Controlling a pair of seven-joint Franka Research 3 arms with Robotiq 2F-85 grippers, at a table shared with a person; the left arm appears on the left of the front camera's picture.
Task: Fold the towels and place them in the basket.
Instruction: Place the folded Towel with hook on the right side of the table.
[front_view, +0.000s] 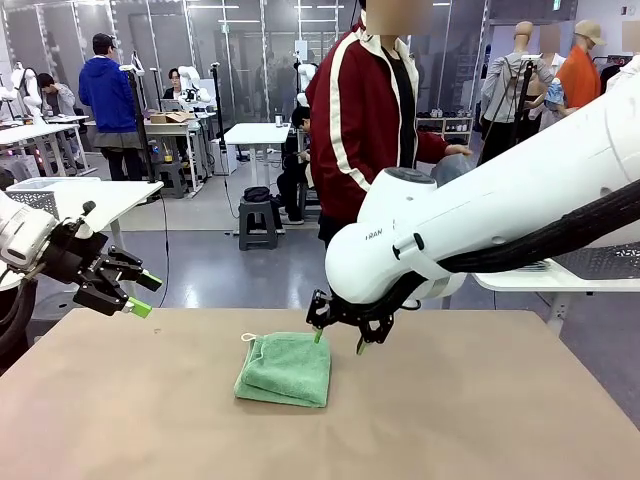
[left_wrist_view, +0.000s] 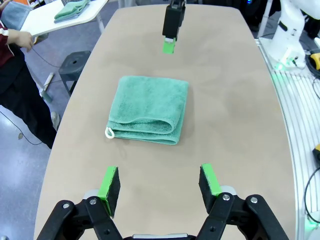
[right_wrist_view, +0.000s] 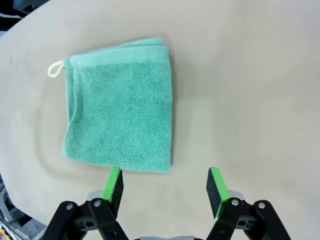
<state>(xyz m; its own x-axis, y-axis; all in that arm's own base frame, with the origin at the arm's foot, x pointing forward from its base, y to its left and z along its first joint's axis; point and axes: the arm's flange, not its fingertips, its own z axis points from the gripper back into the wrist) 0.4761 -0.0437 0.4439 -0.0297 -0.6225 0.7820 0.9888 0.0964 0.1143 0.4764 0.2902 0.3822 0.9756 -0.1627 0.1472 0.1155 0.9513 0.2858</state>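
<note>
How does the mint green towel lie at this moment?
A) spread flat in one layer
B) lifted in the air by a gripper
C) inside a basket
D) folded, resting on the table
D: the mint green towel lies in stacked layers on the table, its folded edge showing.

The mint green towel (front_view: 288, 368) is soft terry cloth, its pile nubby and matt, with a white cord loop (right_wrist_view: 55, 69) at one corner. The table (front_view: 480, 400) looks smooth, matt tan. The right arm (front_view: 500, 210) has a glossy white shell; the left pincer (left_wrist_view: 159, 175) is matt black.
</note>
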